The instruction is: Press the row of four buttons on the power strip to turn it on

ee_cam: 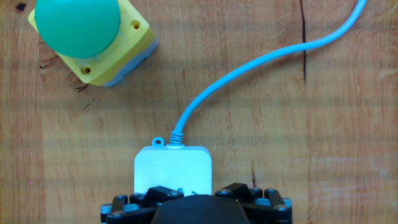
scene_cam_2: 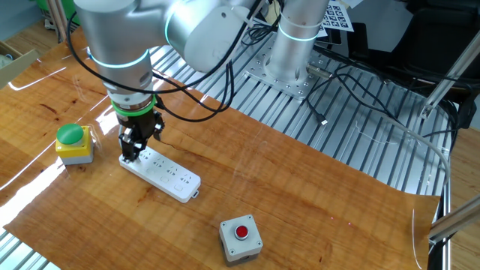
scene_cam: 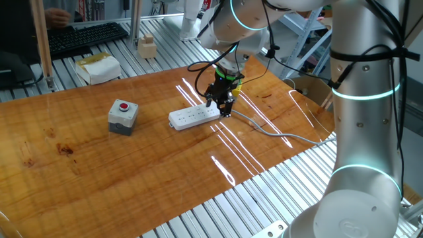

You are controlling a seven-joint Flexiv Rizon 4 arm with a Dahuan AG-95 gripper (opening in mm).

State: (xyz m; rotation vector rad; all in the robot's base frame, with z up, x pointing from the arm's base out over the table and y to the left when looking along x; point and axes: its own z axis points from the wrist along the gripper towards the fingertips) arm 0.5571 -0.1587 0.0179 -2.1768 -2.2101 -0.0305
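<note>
The white power strip [scene_cam: 193,117] lies flat on the wooden table, its grey cable [scene_cam: 281,134] trailing off to the right. My gripper [scene_cam: 221,106] points straight down over the strip's cable end, fingertips apart and just above or touching its top, with nothing held. The other fixed view shows the gripper [scene_cam_2: 132,152] at the left end of the power strip [scene_cam_2: 169,175]. In the hand view the strip's end [ee_cam: 173,167] and cable [ee_cam: 261,59] lie directly below the hand. The row of four buttons is partly hidden under the hand.
A grey box with a red button [scene_cam: 123,116] stands left of the strip. A yellow box with a green cap [scene_cam_2: 73,142] sits close beside the cable end, near the gripper. A keyboard [scene_cam: 86,36], a white carton [scene_cam: 99,68] and a wooden block [scene_cam: 147,46] lie beyond the table's far edge.
</note>
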